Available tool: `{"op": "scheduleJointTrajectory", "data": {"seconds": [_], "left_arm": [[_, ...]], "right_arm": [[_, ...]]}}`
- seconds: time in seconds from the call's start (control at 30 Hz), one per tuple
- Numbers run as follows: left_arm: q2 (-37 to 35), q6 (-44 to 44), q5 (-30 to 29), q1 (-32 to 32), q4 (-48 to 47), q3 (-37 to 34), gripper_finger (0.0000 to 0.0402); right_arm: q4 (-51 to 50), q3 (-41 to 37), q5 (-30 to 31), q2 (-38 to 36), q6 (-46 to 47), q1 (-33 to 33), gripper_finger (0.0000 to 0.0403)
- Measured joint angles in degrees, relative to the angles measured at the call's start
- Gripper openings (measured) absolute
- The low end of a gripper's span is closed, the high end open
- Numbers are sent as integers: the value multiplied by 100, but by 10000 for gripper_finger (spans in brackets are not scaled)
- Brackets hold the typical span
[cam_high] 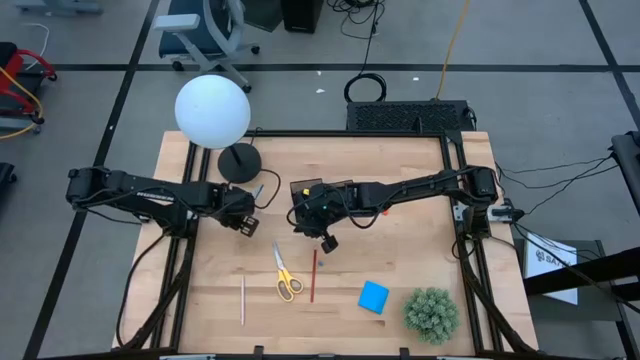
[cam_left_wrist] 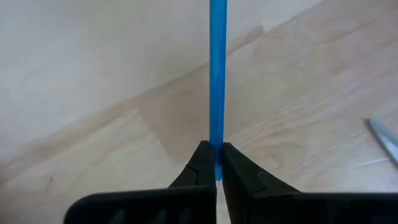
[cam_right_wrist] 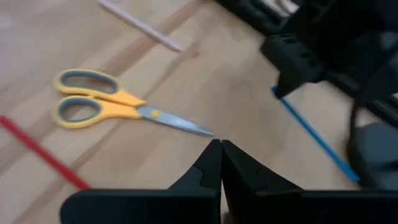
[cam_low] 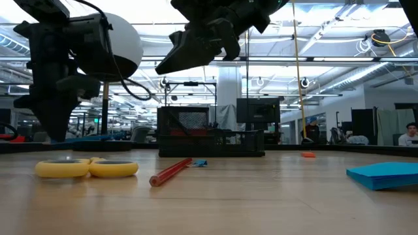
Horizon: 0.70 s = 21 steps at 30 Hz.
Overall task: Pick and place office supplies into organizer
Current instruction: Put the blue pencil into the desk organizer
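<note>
yellow scissors (cam_low: 87, 168) lie closest to us in the low view, flat on the wooden table (cam_high: 400, 255), with a red pencil (cam_low: 171, 172) angled just beside them and a blue notepad (cam_low: 385, 175) off to the side. from above, we see the scissors (cam_high: 285, 273) between a pale wooden pencil (cam_high: 242, 298) and the red pencil (cam_high: 313, 275), and the notepad (cam_high: 373, 296) near a green spiky ball (cam_high: 431, 313).

our left gripper (cam_high: 244, 218) sits low over the table next to the round black lamp base (cam_high: 239, 162), its fingers (cam_left_wrist: 200, 165) pinched tight on a blue pen (cam_left_wrist: 217, 74) that runs straight out ahead of it. our right gripper (cam_high: 327, 238) hangs above the table's middle, just beside the black organizer (cam_high: 322, 192), with its fingers (cam_right_wrist: 208, 163) pressed together and nothing between them; its wrist view looks down on the scissors (cam_right_wrist: 118, 107) and the blue pen (cam_right_wrist: 314, 135). a small red eraser (cam_high: 386, 211) rests near the right arm. every supply we can see lies outside the organizer.
</note>
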Motion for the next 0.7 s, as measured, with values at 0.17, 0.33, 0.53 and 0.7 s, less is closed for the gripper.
{"op": "scheduleJointTrajectory", "data": {"seconds": [0.17,0.33,0.53,0.7], "left_arm": [[-313,219,-68,0,155,2,0],[-649,365,-207,0,223,9,0],[-998,669,-304,1,392,9,0],[-1244,1022,-345,0,809,9,0]], "right_arm": [[-133,3,264,-190,-1,18,0],[-164,3,258,-411,15,20,0],[-180,3,252,-651,46,18,0],[-194,1,251,-797,207,9,0]]}}
